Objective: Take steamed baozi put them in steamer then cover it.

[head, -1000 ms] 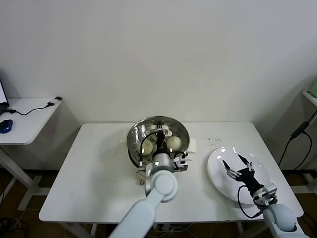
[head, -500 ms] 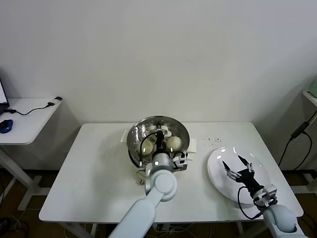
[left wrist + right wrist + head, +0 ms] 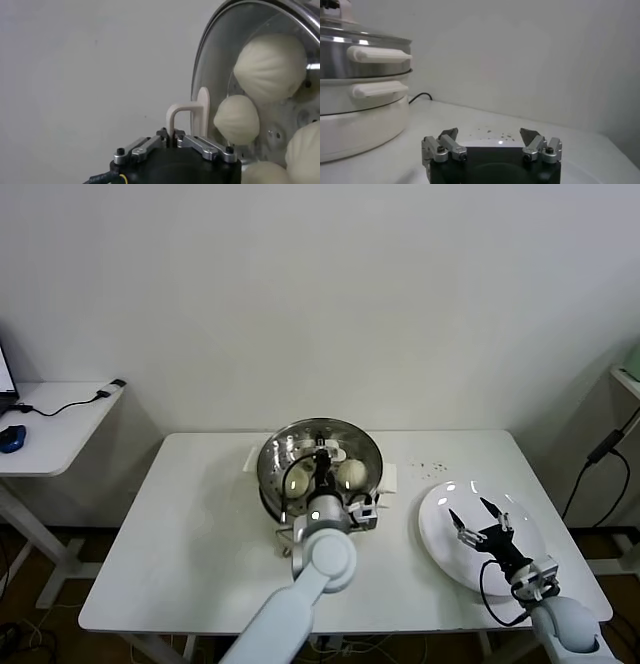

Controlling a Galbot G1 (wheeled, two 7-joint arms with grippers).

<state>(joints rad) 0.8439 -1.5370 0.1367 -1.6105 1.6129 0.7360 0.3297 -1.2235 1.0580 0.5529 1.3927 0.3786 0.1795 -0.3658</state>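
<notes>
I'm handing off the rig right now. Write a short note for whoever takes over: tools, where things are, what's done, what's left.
Left tool: shut on the cover's handle, over the steamer.
Right tool: open, empty, over the white plate.
Baozi: at least three visible under the glass cover, inside the steamer.
Done: baozi loaded, cover on the steamer.
Left: release the handle and pull the left arm back.

A bare lab or office room; plain white wall [image 3: 320, 294], white table [image 3: 200, 524], side desk [image 3: 50, 424] with mouse [image 3: 10, 438]
</notes>
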